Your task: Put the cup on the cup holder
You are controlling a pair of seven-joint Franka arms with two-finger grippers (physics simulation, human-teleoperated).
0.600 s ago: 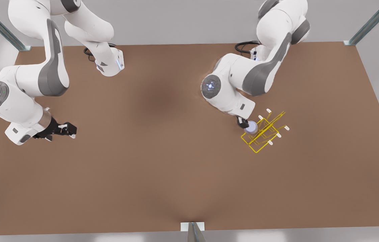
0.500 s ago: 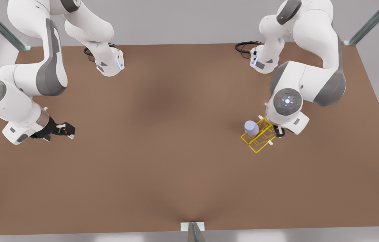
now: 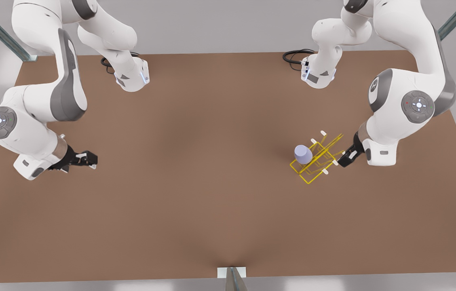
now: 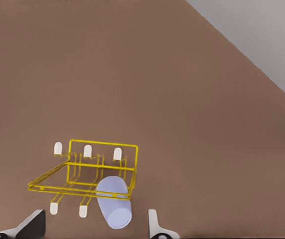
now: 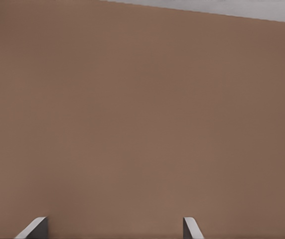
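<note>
The lavender-blue cup [image 3: 303, 154] hangs tilted on a prong at the front view's left end of the yellow wire cup holder [image 3: 311, 178]. No gripper touches it. My left gripper [image 3: 344, 159] hovers just off the holder's right side in the front view, close to the white prong tips. In the left wrist view its fingertips [image 4: 35, 224] stand wide apart and open, with the cup [image 4: 113, 201] and the cup holder [image 4: 102, 144] beyond them. My right gripper [image 3: 87, 159] waits open far off at the front view's left, and its fingertips [image 5: 35, 226] have bare table ahead.
The brown table [image 3: 195, 194] spreads between the two arms. Both arm bases [image 3: 131, 76] stand at its far edge, with a black cable [image 3: 292, 56] by the right one. Metal frame posts [image 3: 446, 28] rise at the corners.
The left gripper let go of the cup and its arm swung from the holder's left side round to its right side. The cup stayed on the prong. The right arm shifted only slightly.
</note>
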